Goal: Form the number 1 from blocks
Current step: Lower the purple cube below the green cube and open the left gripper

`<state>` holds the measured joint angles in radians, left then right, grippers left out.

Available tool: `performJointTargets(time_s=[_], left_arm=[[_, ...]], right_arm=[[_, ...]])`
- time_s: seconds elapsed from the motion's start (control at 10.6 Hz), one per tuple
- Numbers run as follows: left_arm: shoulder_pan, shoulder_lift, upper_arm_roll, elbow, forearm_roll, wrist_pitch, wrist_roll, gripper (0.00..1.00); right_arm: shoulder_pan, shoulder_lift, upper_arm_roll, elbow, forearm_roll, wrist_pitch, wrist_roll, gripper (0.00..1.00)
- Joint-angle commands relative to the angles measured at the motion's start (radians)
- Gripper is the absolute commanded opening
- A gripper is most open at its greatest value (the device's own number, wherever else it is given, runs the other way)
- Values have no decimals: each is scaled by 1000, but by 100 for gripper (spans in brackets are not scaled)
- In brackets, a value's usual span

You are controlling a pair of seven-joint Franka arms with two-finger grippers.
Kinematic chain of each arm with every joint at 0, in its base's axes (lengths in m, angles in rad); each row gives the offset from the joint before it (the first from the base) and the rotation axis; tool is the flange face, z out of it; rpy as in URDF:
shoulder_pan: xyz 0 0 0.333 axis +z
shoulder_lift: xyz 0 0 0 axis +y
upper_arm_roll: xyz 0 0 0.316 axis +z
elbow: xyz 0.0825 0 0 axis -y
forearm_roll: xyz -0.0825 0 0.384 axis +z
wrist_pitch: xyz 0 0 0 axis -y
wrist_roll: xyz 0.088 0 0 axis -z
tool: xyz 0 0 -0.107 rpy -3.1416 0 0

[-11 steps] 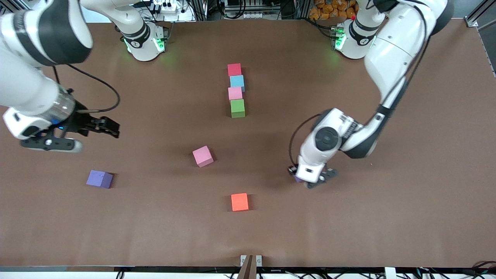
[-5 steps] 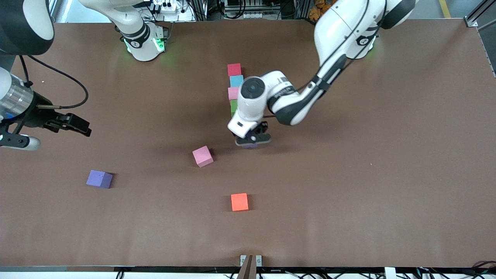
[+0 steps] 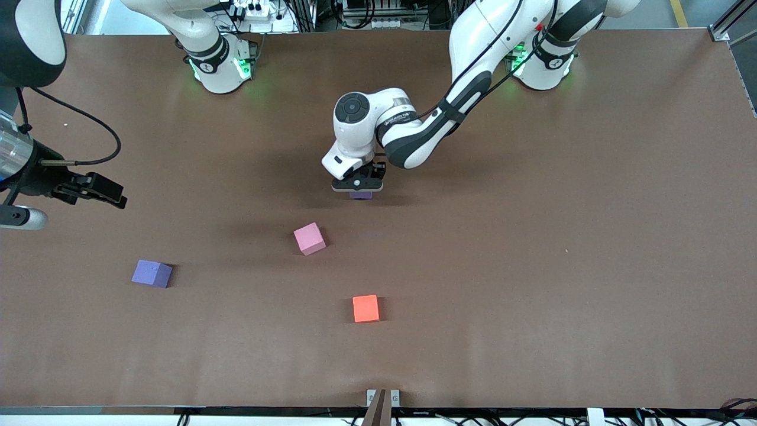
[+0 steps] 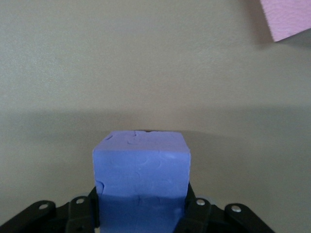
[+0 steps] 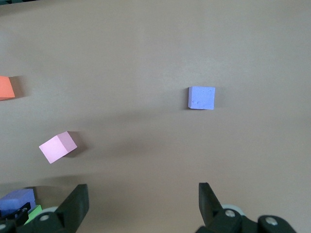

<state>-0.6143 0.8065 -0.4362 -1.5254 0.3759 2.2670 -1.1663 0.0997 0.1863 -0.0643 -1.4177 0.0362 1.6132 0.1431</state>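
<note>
- Over the counter's (image 3: pixel 591 236) middle, nearer the robots' edge than the front edge, the left pincer (image 3: pixel 358 187) is clamped on a purple block (image 4: pixel 141 182); fingers (image 4: pixel 80 213) press its two side faces, block looks square in the grip.
- Front view: the left arm covers whatever lies under it. Right wrist view shows a sliver of green block (image 5: pixel 33 211) just beside the held one, so prob. a line of blocks starts there; rest of it not visible.
- Judgement: step in hand = set this block at the line's near end. Do it well: line up its faces w/ the green one, lower straight, release only once it's flat on the counter, don't nudge neighbours.
- Loose blocks, well apart: pink block (image 3: pixel 310 238) mid-counter, orange block (image 3: pixel 366 308) toward the front edge, 2nd purple block (image 3: pixel 152 273) toward the right arm's end.
- Right pincer (image 3: pixel 89 188) hovers wide open, holding nothing, by the counter's edge at the right arm's end; that arm waits.
</note>
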Motion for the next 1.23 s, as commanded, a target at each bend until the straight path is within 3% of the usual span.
performJointTargets(time_s=[0.0, 0.57, 0.66, 0.76, 1.14], left_arm=[[-21, 8, 7, 7, 18, -1, -13, 0], [-51, 11, 8, -28, 15, -1, -16, 0], [-51, 10, 8, -29, 9, -3, -19, 22], [-51, 10, 8, -26, 15, -3, -56, 99], [-51, -18, 10, -18, 17, -6, -128, 100]], right_arm=[[-22, -1, 20, 11, -2, -6, -14, 100], [-23, -5, 18, 11, -4, -12, -17, 100], [-37, -7, 15, 14, -5, -15, -25, 100], [-57, -5, 12, 22, -5, -16, -72, 100], [-72, -7, 11, 26, -18, -25, -131, 100]])
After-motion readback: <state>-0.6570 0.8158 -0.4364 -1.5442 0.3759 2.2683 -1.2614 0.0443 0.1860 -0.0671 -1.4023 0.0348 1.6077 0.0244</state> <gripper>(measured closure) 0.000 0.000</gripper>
